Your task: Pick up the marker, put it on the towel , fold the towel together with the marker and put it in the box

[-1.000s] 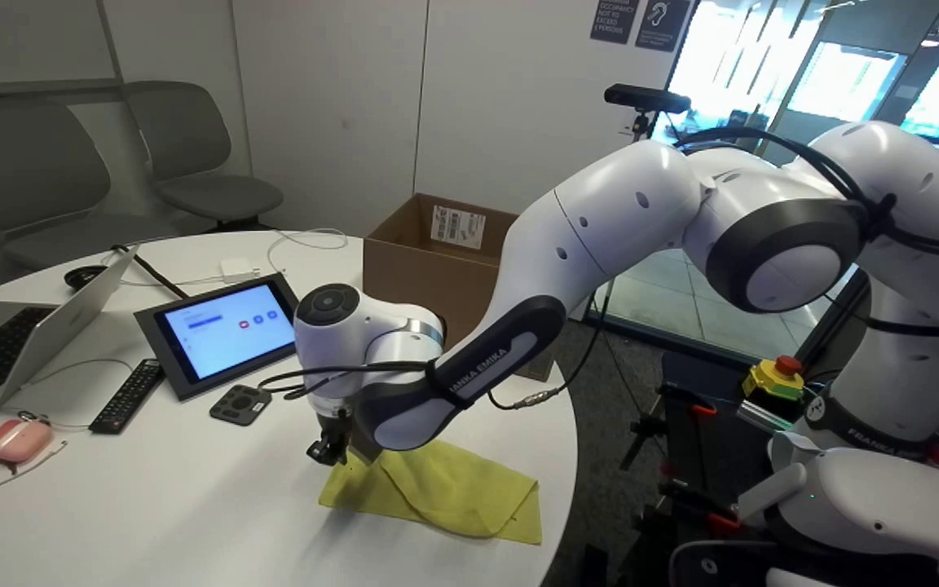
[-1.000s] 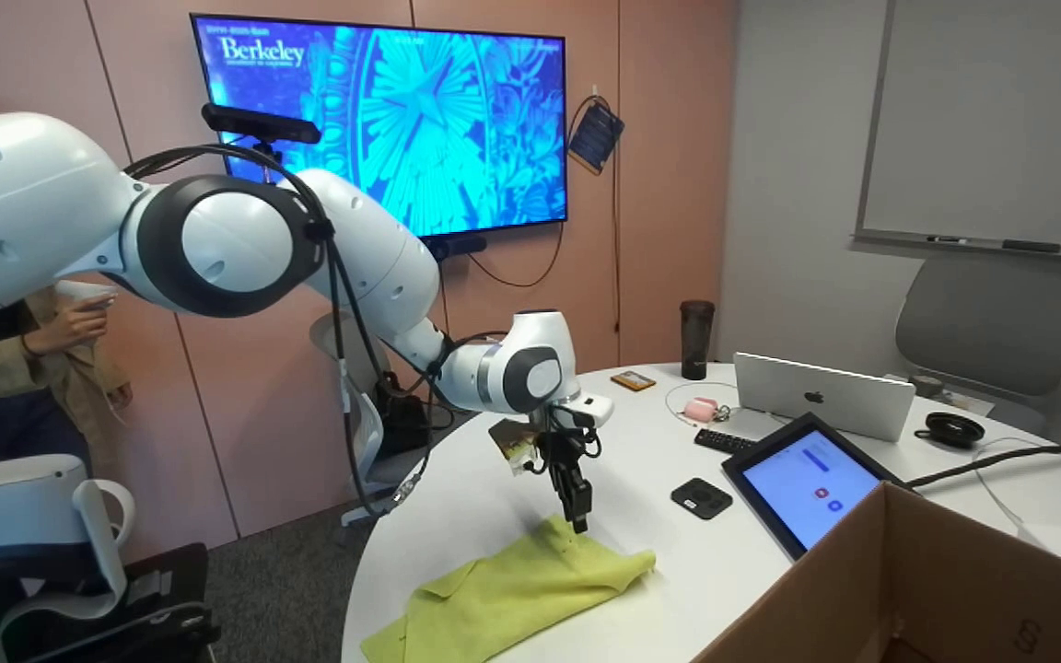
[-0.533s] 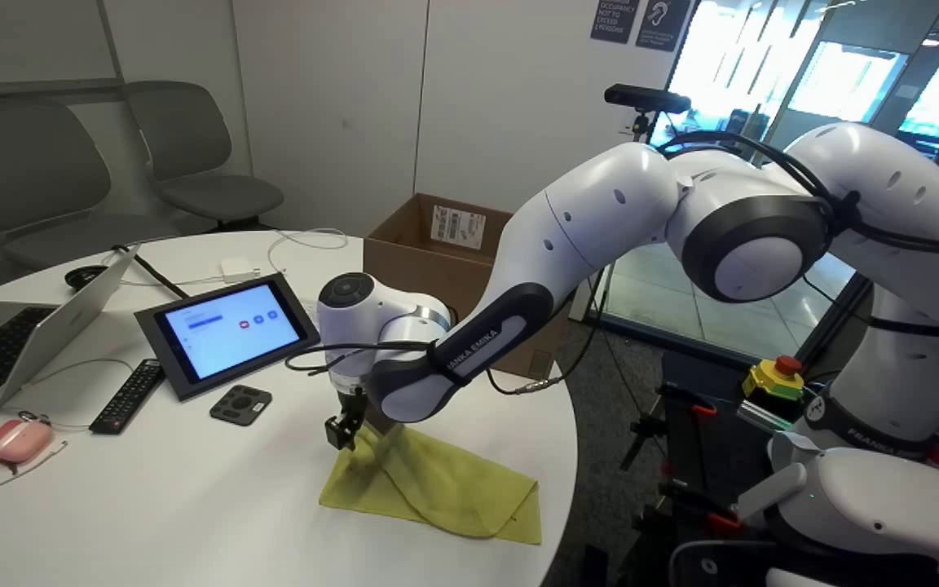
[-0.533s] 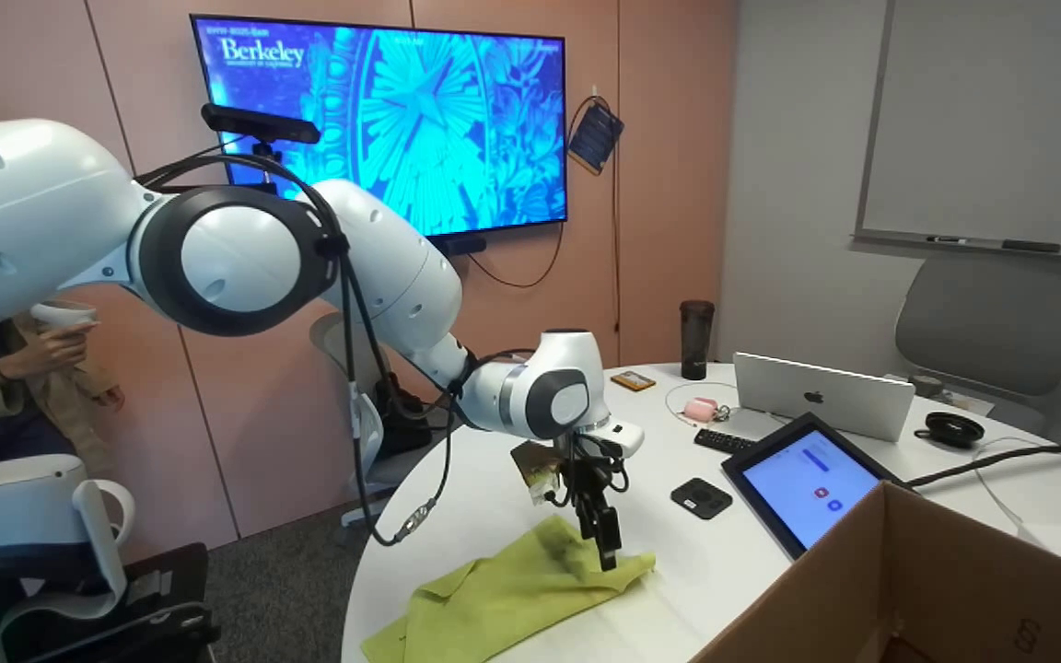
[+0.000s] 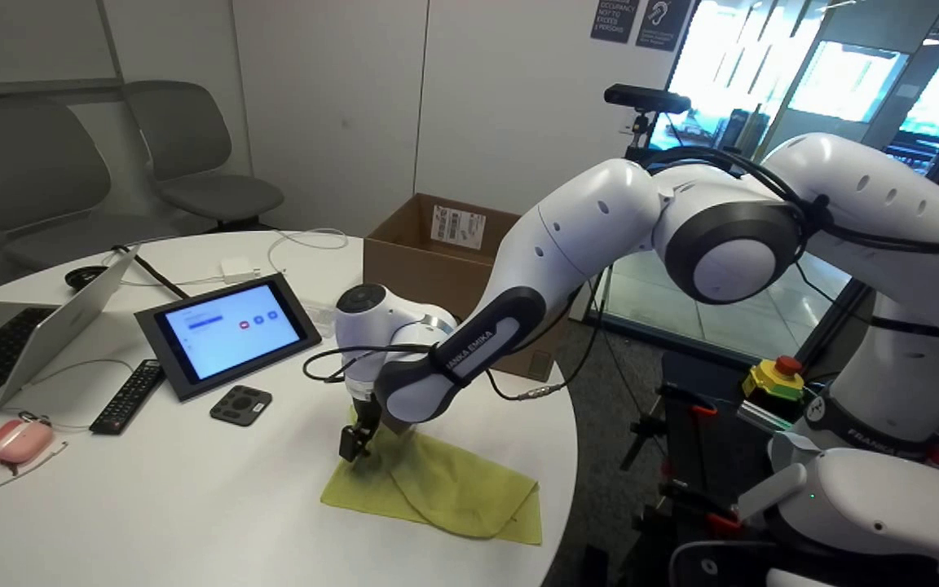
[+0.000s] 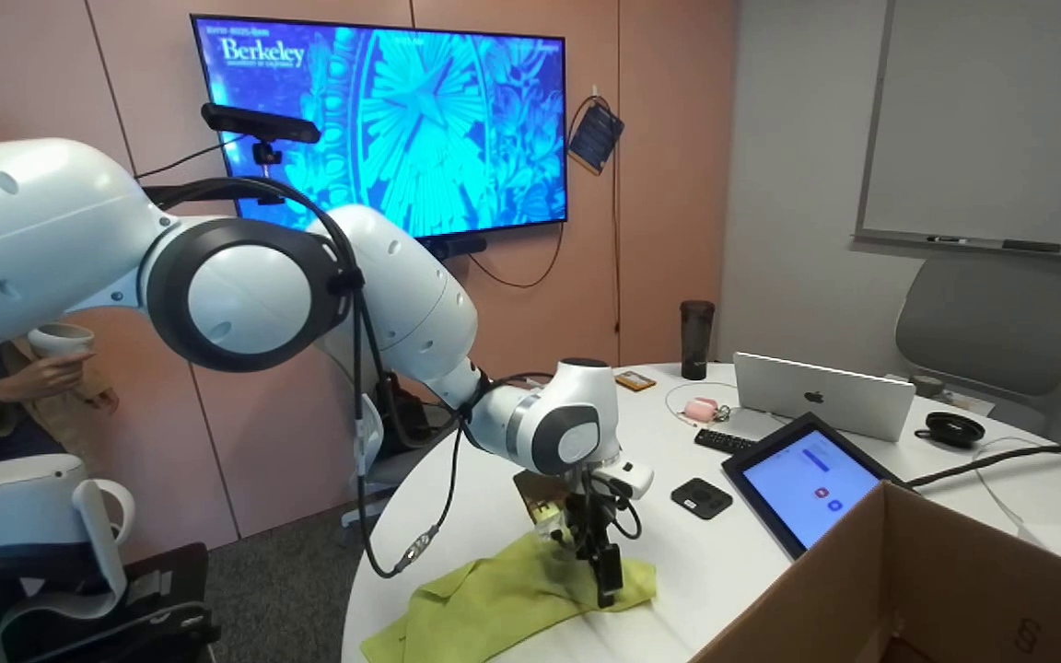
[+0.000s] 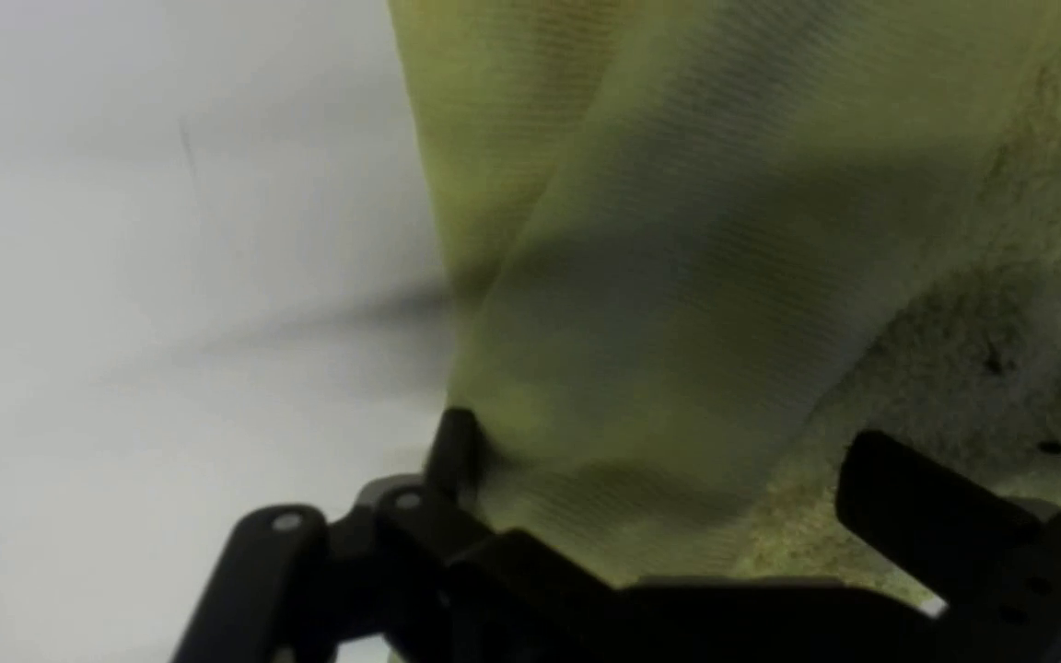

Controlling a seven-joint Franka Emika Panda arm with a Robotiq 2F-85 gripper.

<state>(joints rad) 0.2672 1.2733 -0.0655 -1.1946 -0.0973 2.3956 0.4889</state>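
The towel [image 5: 469,493], a yellow-green cloth, lies folded over on the table in both exterior views. Over its end my gripper [image 6: 606,594] points down, low against the cloth. In the wrist view the gripper [image 7: 662,437] stands open and wide. One of its fingers [image 7: 455,451] is at the towel's edge, the opposite one over the cloth; folded towel [image 7: 641,304] spans the gap. Whether the fingertips touch it I cannot tell. The brown cardboard box [image 5: 425,273] stands behind the arm, its top open. The marker is hidden or out of view.
A tablet screen [image 5: 229,326] and a small black device [image 6: 702,498] lie near the gripper. Farther off are a remote [image 5: 127,397], a laptop [image 6: 821,396], a pink case [image 5: 19,442] and a dark tumbler [image 6: 696,339]. The round table's edge [image 5: 569,481] runs close by the towel.
My gripper has travelled along the towel's end, toward the box side, and come down lower at the cloth. The towel has barely shifted.
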